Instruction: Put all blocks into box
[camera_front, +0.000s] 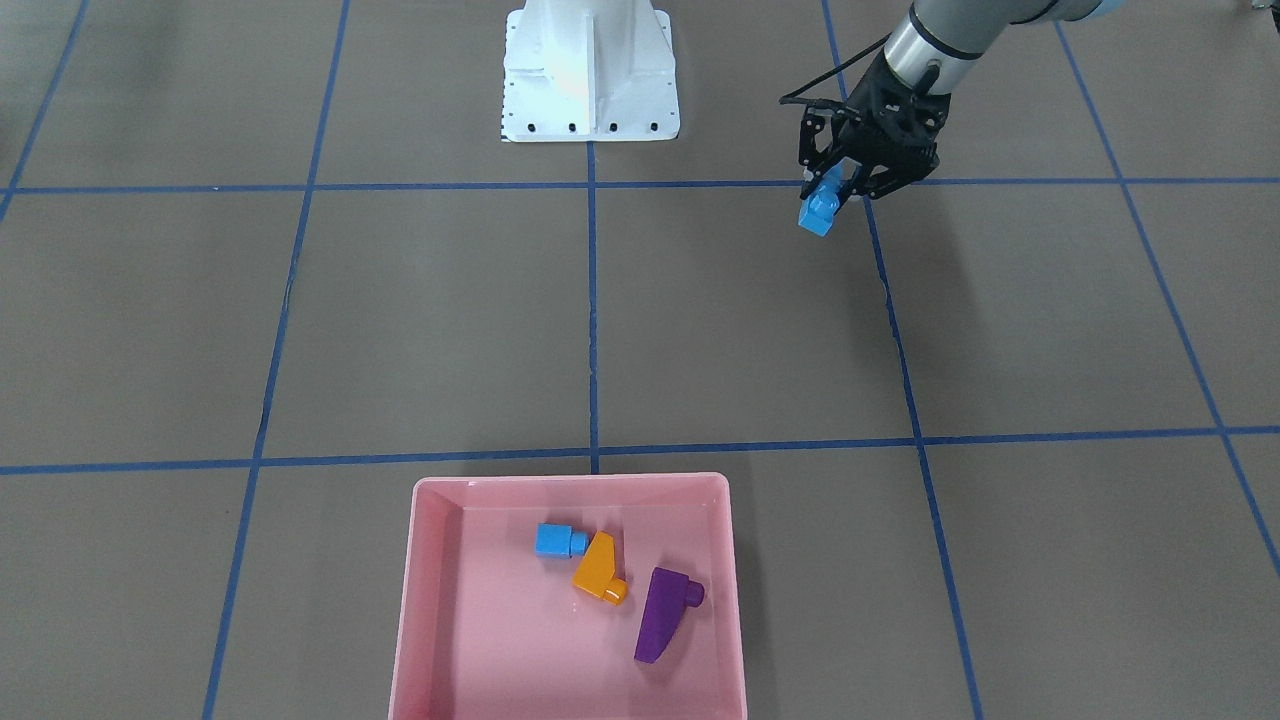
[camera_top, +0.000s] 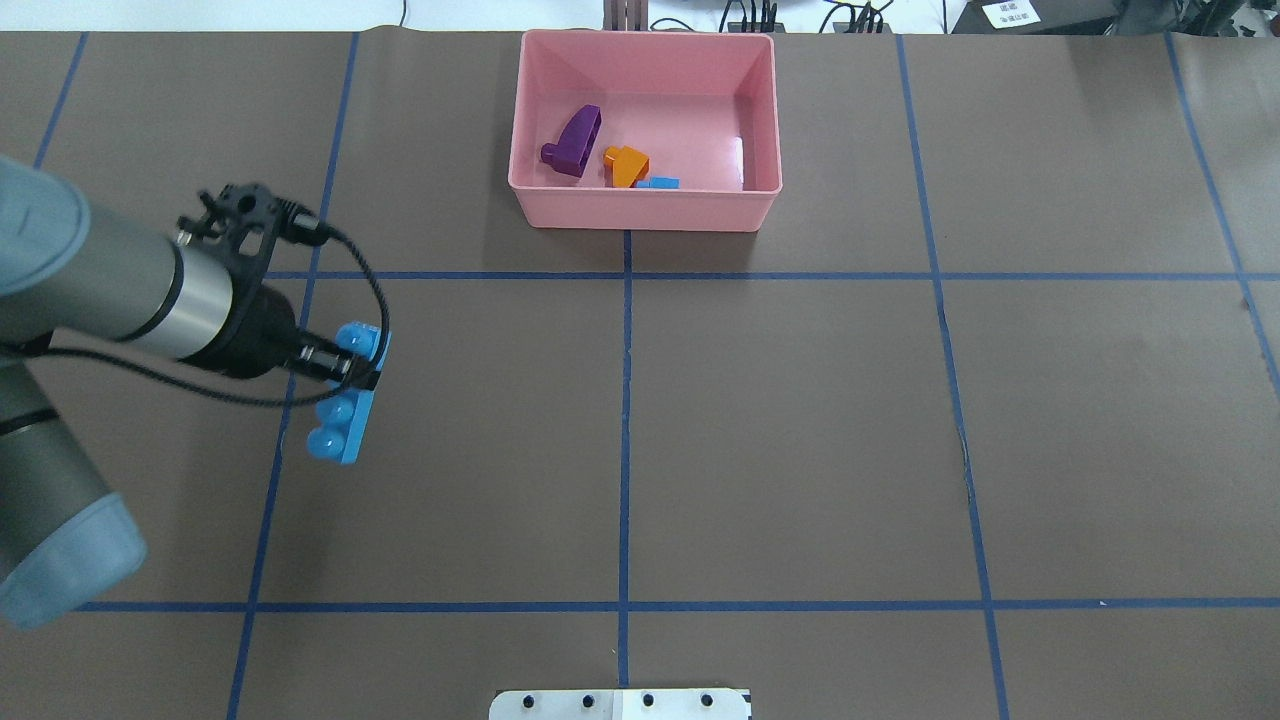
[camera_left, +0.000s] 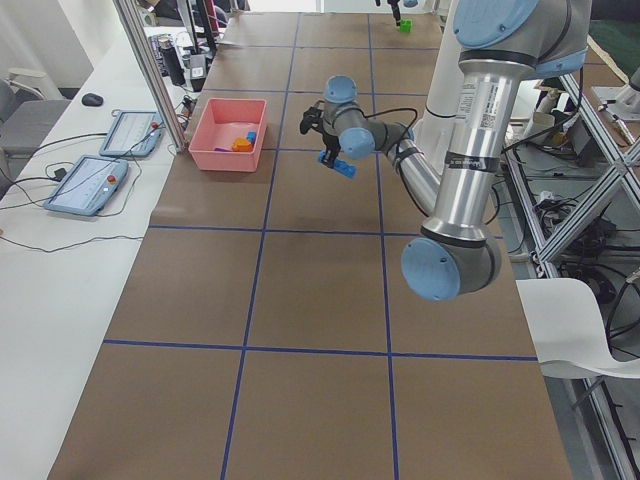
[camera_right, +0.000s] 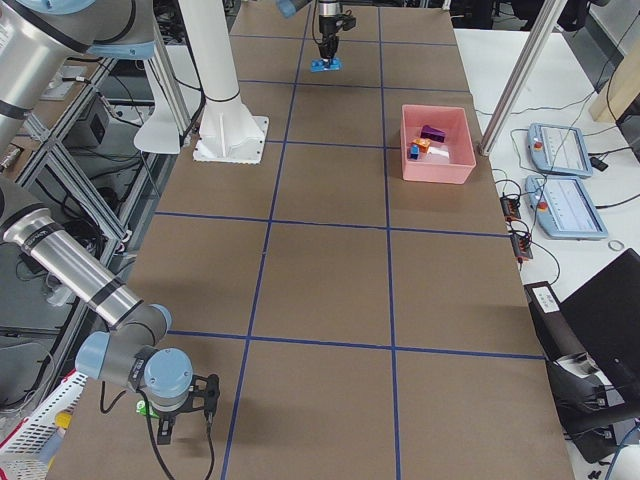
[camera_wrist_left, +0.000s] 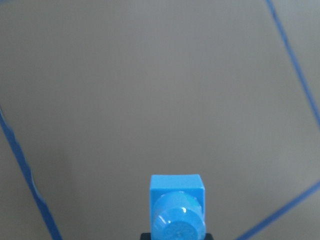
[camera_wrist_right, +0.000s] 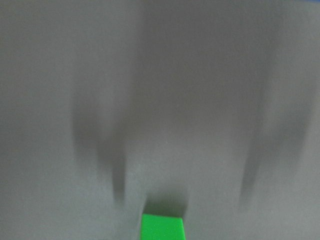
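My left gripper (camera_top: 345, 372) is shut on the long blue bar (camera_top: 345, 410) and holds it above the table, well short of the pink box (camera_top: 645, 210). The bar also shows in the front view (camera_front: 820, 208) and the left wrist view (camera_wrist_left: 177, 210). In the box (camera_front: 420, 600) lie the small blue cube (camera_front: 556, 540), the orange sloped block (camera_front: 598, 570) and the purple sloped block (camera_front: 662, 615). My right gripper (camera_right: 185, 432) is far off at the table's end, and it is open. A green brick (camera_wrist_right: 161, 227) shows at the bottom of the right wrist view.
The white robot base (camera_front: 590, 75) stands at the table's middle edge. Blue tape lines cross the brown table. Tablets (camera_right: 565, 150) lie on the side bench beyond the box.
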